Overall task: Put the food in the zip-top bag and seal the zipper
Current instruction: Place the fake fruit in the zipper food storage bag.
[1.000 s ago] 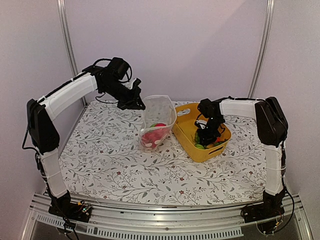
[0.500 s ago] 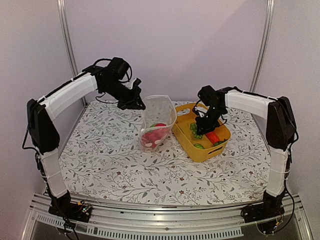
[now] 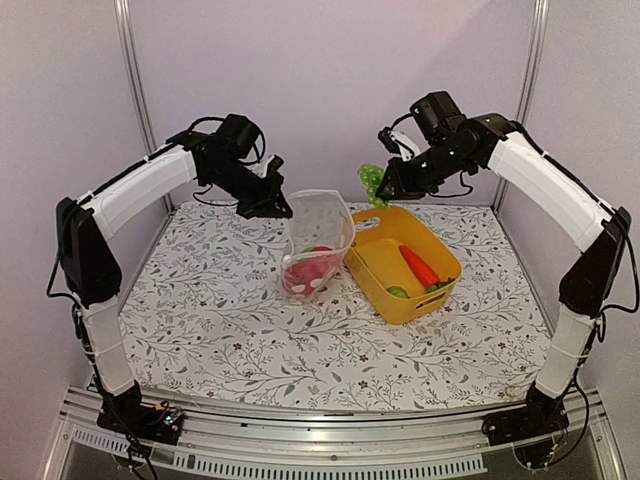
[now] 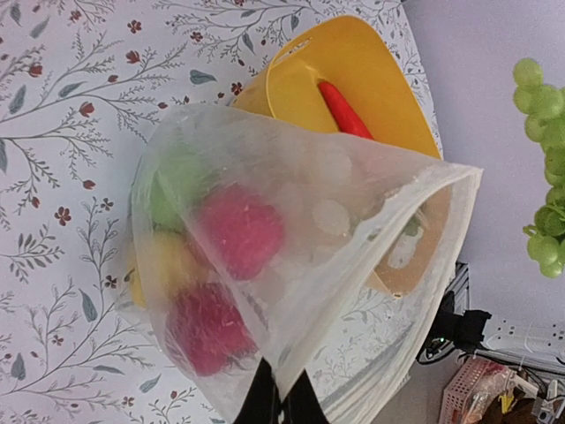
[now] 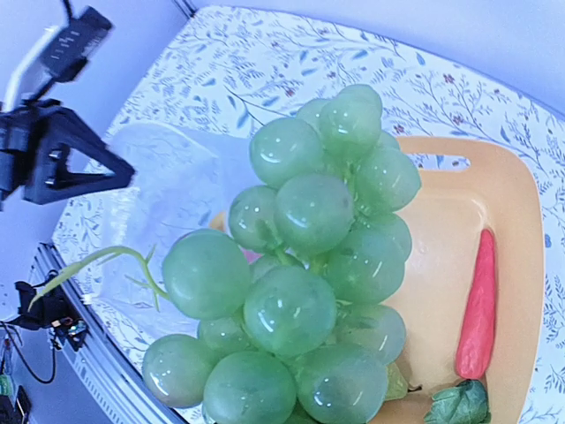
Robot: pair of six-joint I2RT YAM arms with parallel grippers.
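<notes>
The clear dotted zip-top bag (image 3: 318, 235) stands upright with its mouth open, and my left gripper (image 3: 272, 205) is shut on its mouth edge. In the left wrist view my left gripper (image 4: 282, 402) pinches that edge; red pieces (image 4: 240, 231), a green piece (image 4: 172, 177) and a yellow one (image 4: 163, 265) lie inside the bag (image 4: 353, 221). The zipper (image 4: 441, 168) runs unsealed along the mouth. My right gripper (image 3: 388, 183) is shut on a bunch of green toy grapes (image 3: 372, 182), high above the gap between bag and tub. The grapes (image 5: 309, 265) hide its fingers.
A yellow tub (image 3: 440, 285) stands right of the bag, touching it. It holds an orange-red carrot (image 3: 420, 265) and a green piece (image 3: 398, 292). In the right wrist view the carrot (image 5: 479, 309) lies along the tub floor (image 5: 512, 203). The walls stand close behind.
My right gripper rose out of the yellow tub with the green grapes and swung up and left, toward the bag. The left arm and bag stayed still.
</notes>
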